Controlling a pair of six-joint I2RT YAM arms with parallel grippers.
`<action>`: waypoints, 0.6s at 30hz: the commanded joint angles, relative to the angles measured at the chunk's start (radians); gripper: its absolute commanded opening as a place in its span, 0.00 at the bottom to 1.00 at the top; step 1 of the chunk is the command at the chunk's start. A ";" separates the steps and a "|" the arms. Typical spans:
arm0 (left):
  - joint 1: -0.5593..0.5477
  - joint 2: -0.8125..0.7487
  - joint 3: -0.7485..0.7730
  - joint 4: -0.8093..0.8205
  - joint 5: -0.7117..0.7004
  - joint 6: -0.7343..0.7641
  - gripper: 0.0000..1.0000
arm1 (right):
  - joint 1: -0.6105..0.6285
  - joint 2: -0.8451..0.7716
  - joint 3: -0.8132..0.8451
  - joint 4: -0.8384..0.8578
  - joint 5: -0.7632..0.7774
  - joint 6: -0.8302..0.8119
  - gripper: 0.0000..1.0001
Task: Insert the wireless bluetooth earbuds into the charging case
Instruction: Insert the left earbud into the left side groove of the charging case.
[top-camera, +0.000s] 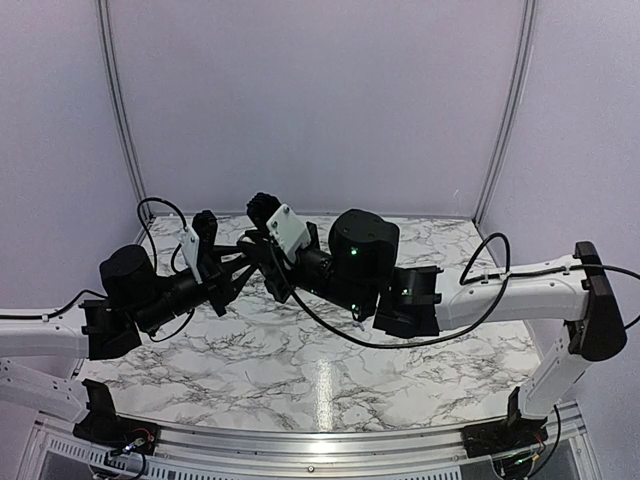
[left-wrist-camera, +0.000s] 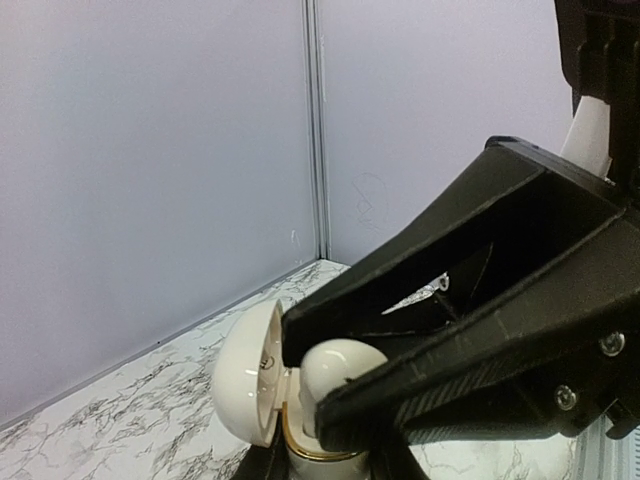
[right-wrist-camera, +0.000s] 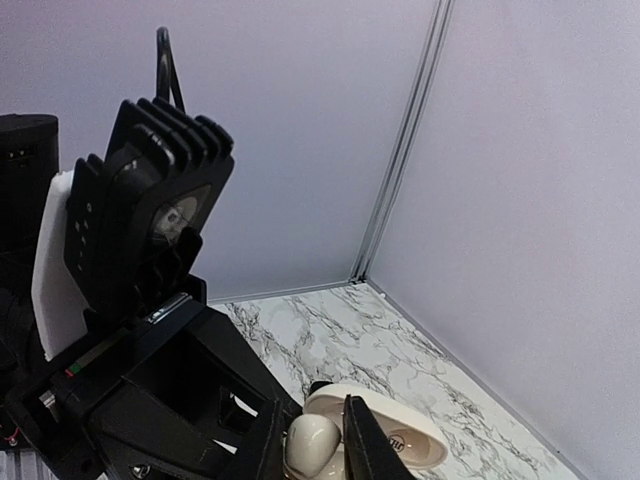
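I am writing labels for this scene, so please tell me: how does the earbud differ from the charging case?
The earbud is far smaller than the charging case. The earbud is one plain rounded piece; the charging case stands open and shows a gold rim. The earbud sits in the right end effector; the charging case sits in the left end effector. Both are glossy cream-white.
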 joint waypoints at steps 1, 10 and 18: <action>-0.004 -0.015 0.038 0.052 -0.010 -0.003 0.00 | 0.003 -0.007 -0.004 -0.016 0.002 -0.008 0.26; -0.004 -0.004 0.042 0.052 -0.003 -0.002 0.00 | 0.004 -0.019 -0.003 -0.013 0.001 -0.021 0.36; -0.004 0.007 0.042 0.052 0.022 -0.002 0.00 | 0.005 -0.051 0.027 -0.027 -0.027 -0.049 0.46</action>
